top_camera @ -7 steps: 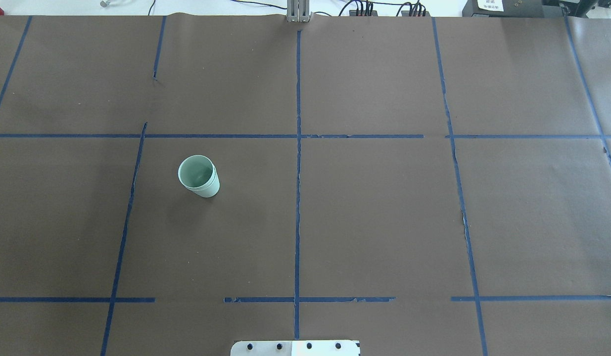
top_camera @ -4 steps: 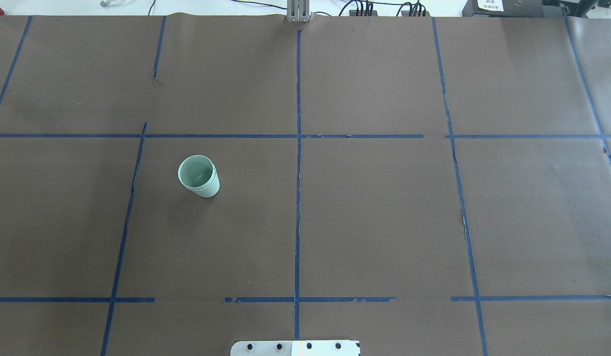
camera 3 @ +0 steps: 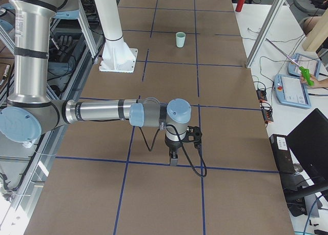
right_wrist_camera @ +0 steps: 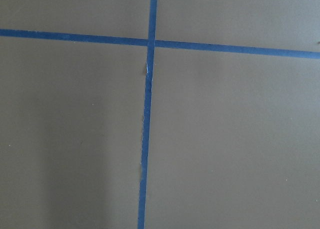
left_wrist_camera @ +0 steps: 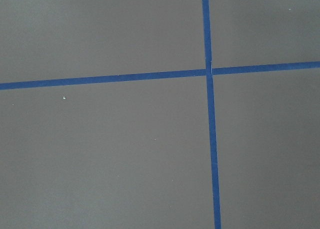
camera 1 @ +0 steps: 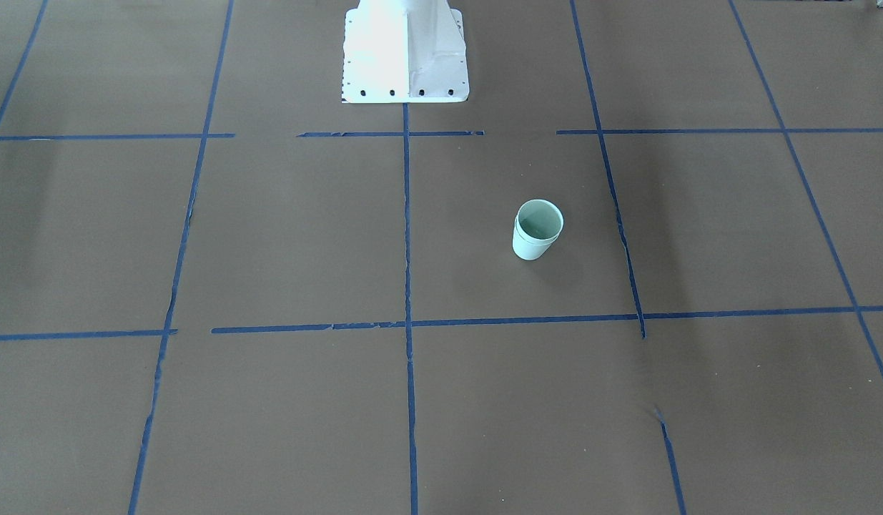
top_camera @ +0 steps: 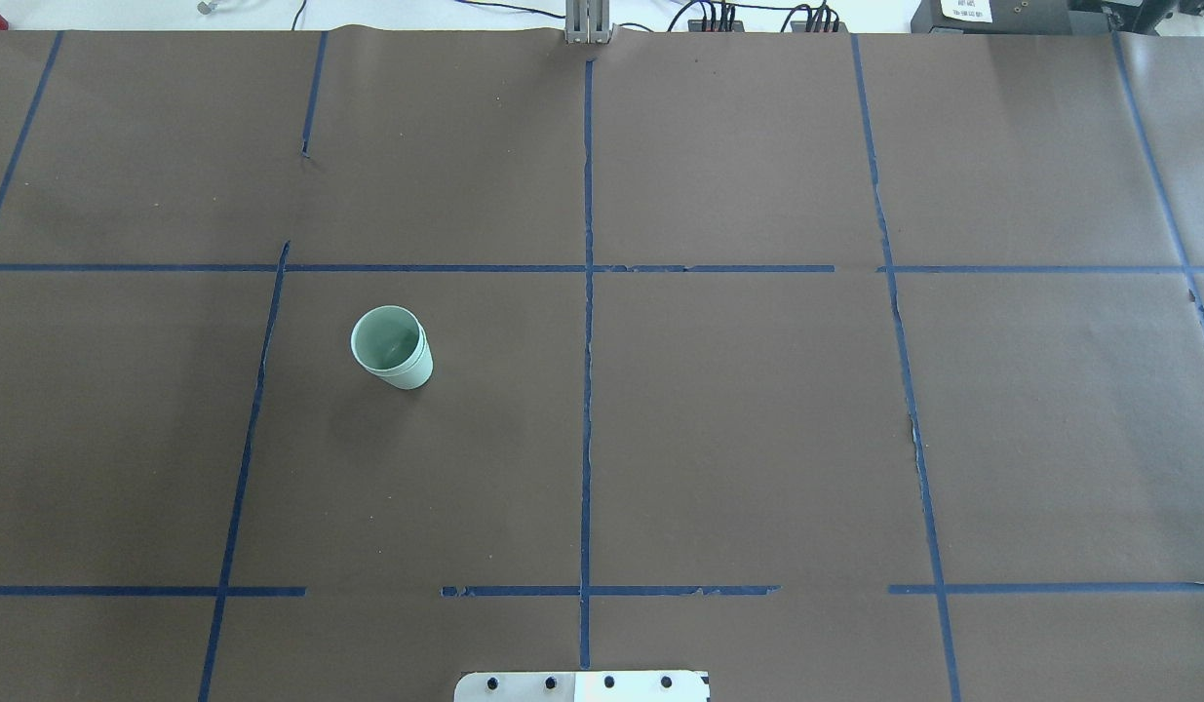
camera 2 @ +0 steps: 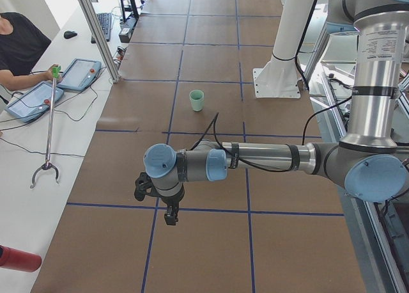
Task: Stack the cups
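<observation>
The two pale mint-green cups point(top_camera: 392, 351) stand upright as one nested stack on the brown paper, on my left half of the table. The stack also shows in the front-facing view point(camera 1: 536, 230), the exterior left view point(camera 2: 197, 100) and the exterior right view point(camera 3: 180, 39). My left gripper point(camera 2: 170, 219) hangs high over the table's left end, far from the cups, and points down. My right gripper point(camera 3: 173, 160) hangs over the right end. Both show only in the side views, so I cannot tell whether they are open or shut. Both wrist views show only paper and tape.
Blue tape lines point(top_camera: 587, 292) divide the brown paper into a grid. The robot's white base plate point(top_camera: 582, 686) is at the near edge. Operators with tablets point(camera 2: 80, 74) sit beside the table; one holds a grabber stick point(camera 2: 49, 126). Cables run along the far edge.
</observation>
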